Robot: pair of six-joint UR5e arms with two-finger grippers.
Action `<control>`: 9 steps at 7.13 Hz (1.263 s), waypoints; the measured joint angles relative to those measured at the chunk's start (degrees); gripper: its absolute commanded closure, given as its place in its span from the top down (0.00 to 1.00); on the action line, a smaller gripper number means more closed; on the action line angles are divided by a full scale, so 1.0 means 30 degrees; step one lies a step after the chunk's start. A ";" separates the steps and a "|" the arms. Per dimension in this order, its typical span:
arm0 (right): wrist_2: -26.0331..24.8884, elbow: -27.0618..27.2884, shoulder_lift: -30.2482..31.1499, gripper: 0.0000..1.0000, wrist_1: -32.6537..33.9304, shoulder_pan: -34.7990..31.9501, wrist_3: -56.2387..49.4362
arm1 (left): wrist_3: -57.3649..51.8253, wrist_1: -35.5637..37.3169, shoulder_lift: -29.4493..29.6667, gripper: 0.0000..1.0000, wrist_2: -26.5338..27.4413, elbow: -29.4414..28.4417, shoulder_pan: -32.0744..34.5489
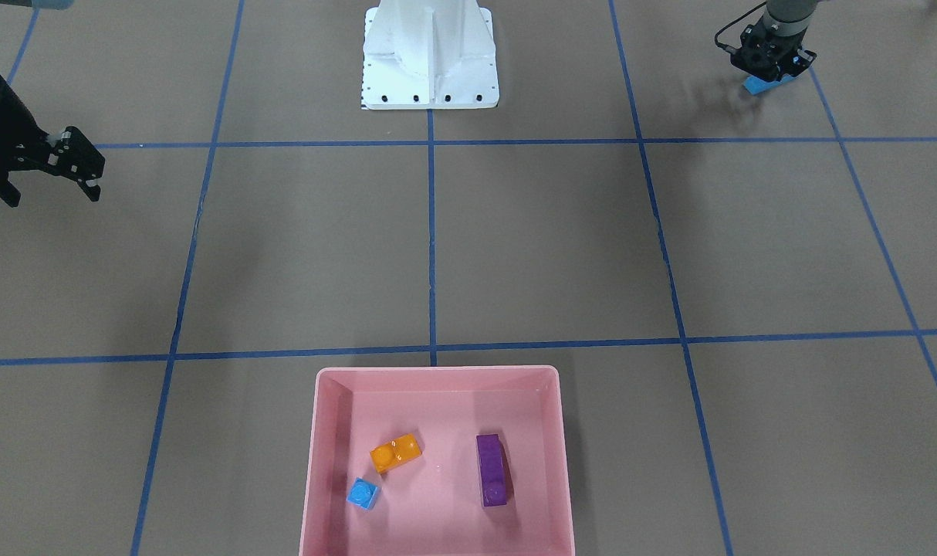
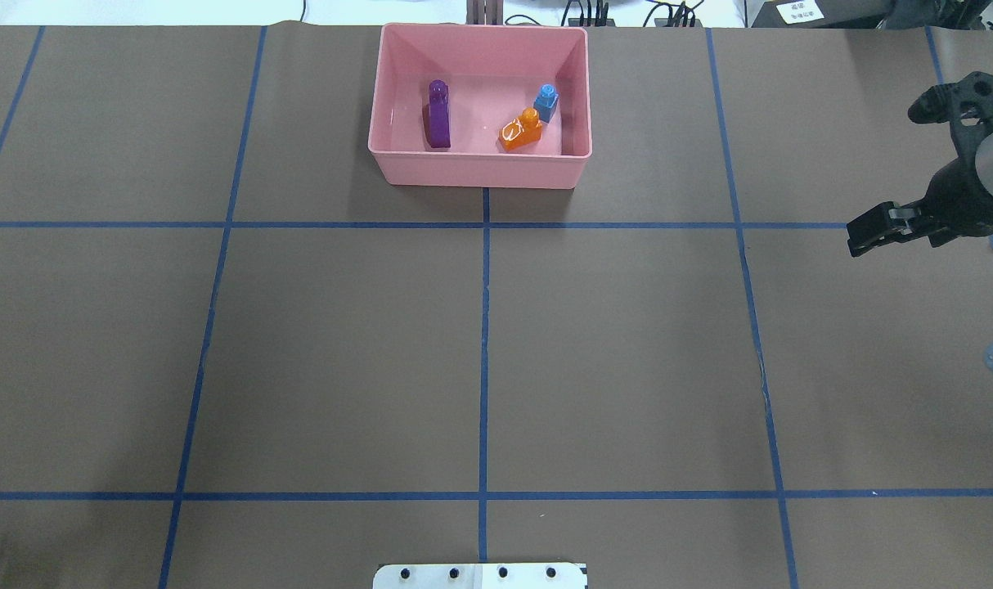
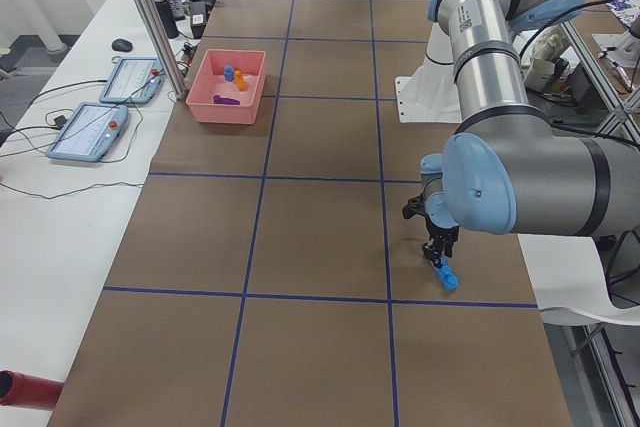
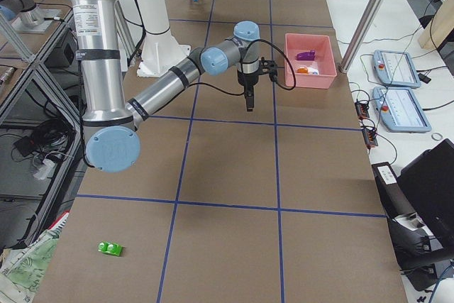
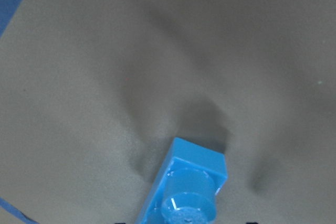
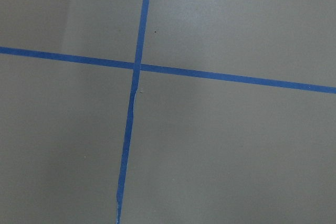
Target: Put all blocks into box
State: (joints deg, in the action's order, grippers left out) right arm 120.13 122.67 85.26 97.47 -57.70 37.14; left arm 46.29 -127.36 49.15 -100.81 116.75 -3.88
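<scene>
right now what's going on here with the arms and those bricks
The left pincer is closing on the long blue brick, far out on the robot's left side of the table and well away from the box. The purple brick, orange brick and small blue brick already lie in the box. The green brick lies out on the table on the robot's right. The right pincer hangs open and empty.
</scene>
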 measured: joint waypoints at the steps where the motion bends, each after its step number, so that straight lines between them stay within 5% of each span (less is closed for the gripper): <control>1: 0.0004 -0.0021 -0.0038 0.99 0.0000 0.0008 0.0001 | -0.0018 -0.0019 -0.0028 0.00 0.0250 0.0048 0.0056; 4: 0.0118 -0.0038 -0.0125 0.99 -0.0018 0.0013 -0.0014 | -0.0125 -0.0060 -0.0163 0.00 0.1185 0.1263 0.1455; 6: 0.0198 -0.0045 -0.0156 0.99 -0.0028 0.0013 -0.0034 | -0.0101 -0.0057 0.0373 0.00 -0.0744 0.2814 0.4474; 9: 0.0211 -0.0050 -0.0142 0.99 -0.0029 -0.0044 -0.0244 | 0.0019 0.0141 0.3654 0.00 -0.3397 0.3460 0.9420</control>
State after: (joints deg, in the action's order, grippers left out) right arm 120.76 122.52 84.84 97.38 -57.83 36.40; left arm 46.35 -126.94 60.11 -111.00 127.13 24.39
